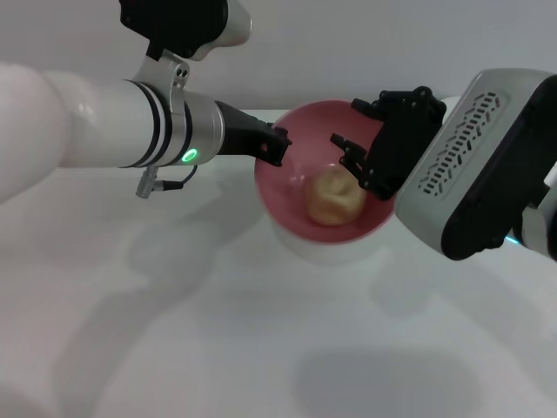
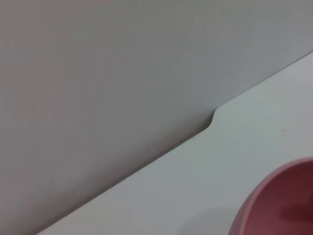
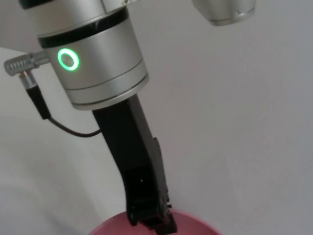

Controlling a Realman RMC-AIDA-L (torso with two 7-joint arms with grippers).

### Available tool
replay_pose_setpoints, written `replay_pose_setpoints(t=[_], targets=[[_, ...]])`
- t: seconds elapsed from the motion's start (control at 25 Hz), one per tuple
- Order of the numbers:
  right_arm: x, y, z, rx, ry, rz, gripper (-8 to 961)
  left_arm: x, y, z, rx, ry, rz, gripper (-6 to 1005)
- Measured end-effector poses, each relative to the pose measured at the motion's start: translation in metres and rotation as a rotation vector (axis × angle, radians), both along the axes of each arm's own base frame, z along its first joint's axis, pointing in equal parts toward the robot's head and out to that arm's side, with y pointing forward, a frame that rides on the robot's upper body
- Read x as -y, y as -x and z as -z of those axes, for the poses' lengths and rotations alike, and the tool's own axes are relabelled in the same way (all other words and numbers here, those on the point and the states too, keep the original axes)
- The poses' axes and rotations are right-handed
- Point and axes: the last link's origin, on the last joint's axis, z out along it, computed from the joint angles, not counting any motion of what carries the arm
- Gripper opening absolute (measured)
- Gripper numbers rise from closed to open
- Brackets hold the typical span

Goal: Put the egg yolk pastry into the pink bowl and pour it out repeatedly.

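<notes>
- Inside the pink bowl (image 1: 296, 196), low against its right wall, lies the egg yolk pastry (image 1: 336, 197); the bowl is held above the white table (image 1: 218, 331).
- The left gripper (image 1: 271, 144) pinches the bowl's left rim, closed on it; the right wrist view shows this grip (image 3: 149, 215) from close by.
- The right gripper (image 1: 350, 157) hangs over the bowl just above the pastry, fingers spread, partly hiding the right rim.
- The left wrist view catches only a slice of the bowl (image 2: 283, 200).
</notes>
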Motion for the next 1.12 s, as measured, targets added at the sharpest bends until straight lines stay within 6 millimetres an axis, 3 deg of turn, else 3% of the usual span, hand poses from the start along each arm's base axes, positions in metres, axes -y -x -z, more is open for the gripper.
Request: replay_pose_setpoints(t=[0.24, 0.56, 0.88, 1.0, 1.12], targets=[[0.001, 0.004, -0.01, -0.033, -0.062, -0.026, 355, 0.002, 0.003, 0.001, 0.005, 0.0, -0.007, -1], [0.023, 0.006, -0.063, -0.149, -0.449, -0.178, 351, 0.001, 0.006, 0.002, 0.044, -0.06, 0.021, 0], [0.042, -0.029, -0.083, -0.25, -0.729, -0.23, 244, -0.004, 0.008, -0.005, 0.119, -0.189, 0.077, 0], [0.045, -0.041, -0.082, -0.258, -0.757, -0.219, 204, -0.005, 0.0, -0.009, 0.166, -0.271, 0.148, -1], [0.046, -0.049, -0.077, -0.25, -0.754, -0.204, 89, -0.004, -0.01, -0.011, 0.212, -0.371, 0.253, -1]])
